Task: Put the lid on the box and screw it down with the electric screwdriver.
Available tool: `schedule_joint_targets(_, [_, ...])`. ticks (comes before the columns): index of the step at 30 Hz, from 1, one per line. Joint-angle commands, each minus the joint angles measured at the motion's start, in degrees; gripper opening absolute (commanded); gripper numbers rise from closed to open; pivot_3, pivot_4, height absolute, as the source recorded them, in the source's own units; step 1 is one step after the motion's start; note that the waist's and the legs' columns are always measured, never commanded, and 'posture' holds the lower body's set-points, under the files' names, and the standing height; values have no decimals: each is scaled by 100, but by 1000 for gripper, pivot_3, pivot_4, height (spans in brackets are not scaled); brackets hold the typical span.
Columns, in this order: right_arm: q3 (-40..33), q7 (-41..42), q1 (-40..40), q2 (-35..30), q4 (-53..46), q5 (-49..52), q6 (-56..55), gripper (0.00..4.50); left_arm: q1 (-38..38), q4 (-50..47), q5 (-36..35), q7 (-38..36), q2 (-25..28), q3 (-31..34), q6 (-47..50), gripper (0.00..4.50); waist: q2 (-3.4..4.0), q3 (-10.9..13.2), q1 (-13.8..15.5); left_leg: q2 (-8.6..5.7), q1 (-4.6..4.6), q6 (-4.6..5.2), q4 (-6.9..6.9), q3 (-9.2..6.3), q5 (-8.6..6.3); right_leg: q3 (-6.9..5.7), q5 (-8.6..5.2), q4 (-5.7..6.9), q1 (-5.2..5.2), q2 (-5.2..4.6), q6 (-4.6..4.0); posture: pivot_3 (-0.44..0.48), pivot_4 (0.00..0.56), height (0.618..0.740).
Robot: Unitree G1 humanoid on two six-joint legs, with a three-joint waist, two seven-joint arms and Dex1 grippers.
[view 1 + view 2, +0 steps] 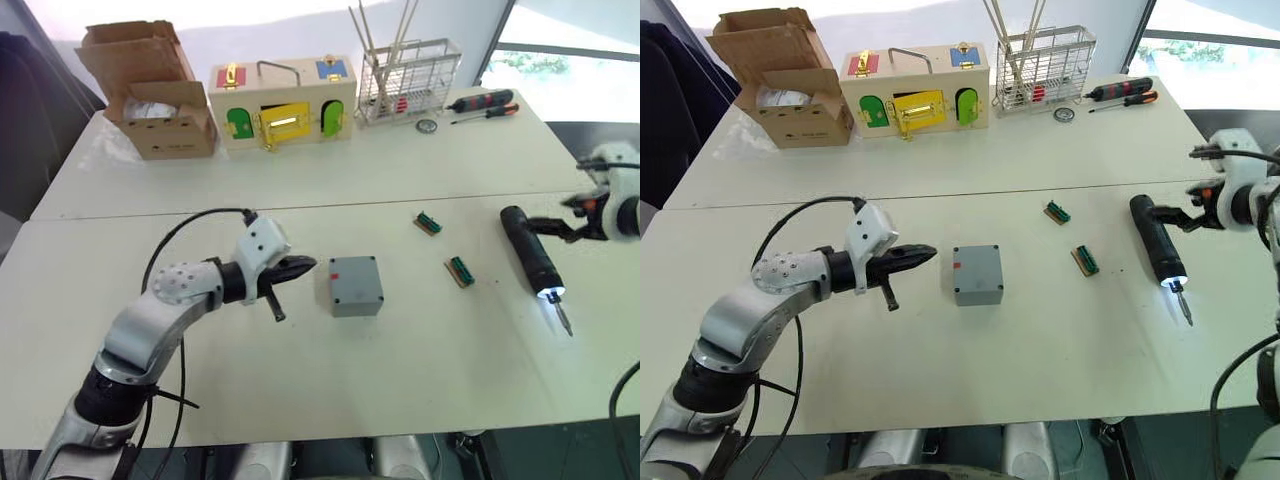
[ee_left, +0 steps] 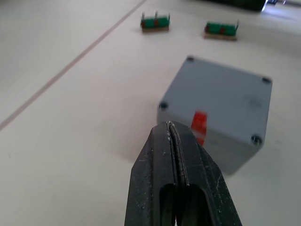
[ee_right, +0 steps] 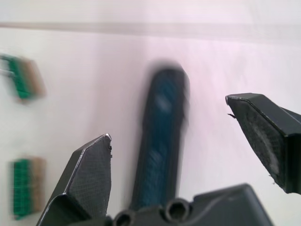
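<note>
The grey box (image 1: 357, 303) stands mid-table with the flat grey lid (image 1: 352, 275) lying on top of it, corner holes showing and a red mark at its left edge. My left gripper (image 1: 305, 265) is shut and empty, its tips just left of the box and a short gap away. In the left wrist view the shut fingertips (image 2: 170, 129) point at the box's red-marked side. The electric screwdriver (image 1: 530, 248) lies on the table at the right, tip light on, bit toward the near edge. My right gripper (image 3: 168, 117) is open, its fingers on either side of the screwdriver's rear end.
Two small green connector pieces (image 1: 428, 222) (image 1: 460, 270) lie between box and screwdriver. Along the far edge stand a cardboard carton (image 1: 150, 95), a wooden latch box (image 1: 282, 105), a wire basket (image 1: 408, 80) and hand screwdrivers (image 1: 482, 103). A seam (image 1: 400, 198) crosses the table.
</note>
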Motion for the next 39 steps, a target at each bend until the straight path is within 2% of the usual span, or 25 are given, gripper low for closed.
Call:
schedule_joint_targets(1, [-609, 493, 1057, 292, -2177, 1049, 190, 4486, -70, -36, -2, -141, 100, 56, -81, 0, -3, 0, 34, 2, 0, -1, 5, -4, 1, -1, 0, 3, 2, -1, 0, 0, 150, 734])
schedule_joint_targets(4, [-515, 529, 1982, 559, -3585, 1525, 558, 4486, -138, 35, 57, -287, 138, -153, -47, 0, -1, -2, 55, 1, 1, 2, 14, -12, -1, -1, 1, 10, 12, -5, -1, 0, 150, 734])
schedule_joint_targets(7, [-218, 318, 2454, 861, -4237, 1656, 777, 4486, -180, 185, 142, -411, 102, -414, -93, 0, -4, -2, 38, -6, 4, 23, 20, -11, -12, 1, 2, 13, 18, -11, -1, 0, 150, 734])
schedule_joint_targets(11, [-71, -77, 2708, 1384, -4360, 1680, 807, 4486, -252, 400, 298, -442, -31, -636, -186, 0, -6, -2, 28, -2, 13, 11, 17, -10, -6, 2, 2, 13, 20, -8, 0, 0, 150, 734])
schedule_joint_targets(16, [215, -349, 2930, 1688, -4401, 1572, 782, 4486, -539, 796, 609, -521, -176, -943, -387, 0, -12, -5, 37, -2, 13, -4, 15, -10, 2, 2, 2, 13, 19, -7, -1, 0, 150, 734])
schedule_joint_targets(20, [515, -613, 2792, 2064, -4418, 1544, 863, 4486, -837, 1457, 819, -591, -591, -1101, -876, 0, -13, -6, 30, -3, 18, -3, 15, -8, 3, 3, 2, 15, 22, -7, -1, 0, 150, 734])
schedule_joint_targets(22, [568, -640, 2800, 2106, -4432, 1559, 898, 4486, -982, 1733, 843, -668, -837, -1136, -1060, 0, -14, -6, 38, -4, 17, -4, 15, -8, 3, 2, 2, 13, 22, -7, -1, 0, 150, 734])
schedule_joint_targets(30, [695, -803, 2788, 2275, -4933, 1792, 1306, 4486, -1491, 2835, 1516, -1007, -1219, -1494, -1903, 0, -18, -6, 28, -8, 18, -5, 16, -8, 4, 2, 2, 14, 22, -6, 0, 0, 150, 734])
schedule_joint_targets(36, [488, -937, 2891, 2216, -5308, 1943, 1575, 4486, -1421, 2958, 1870, -1032, -1071, -1454, -2021, 0, -18, -6, 24, -8, 18, -5, 15, -8, 3, 2, 2, 13, 22, -5, 0, 0, 150, 734])
schedule_joint_targets(39, [77, -768, 2982, 1678, -5324, 1762, 1396, 4486, -1201, 2671, 1943, -976, -723, -1186, -1869, 0, -17, -6, 24, -8, 18, -4, 15, -8, 3, 2, 2, 14, 22, -5, 0, 0, 150, 734])
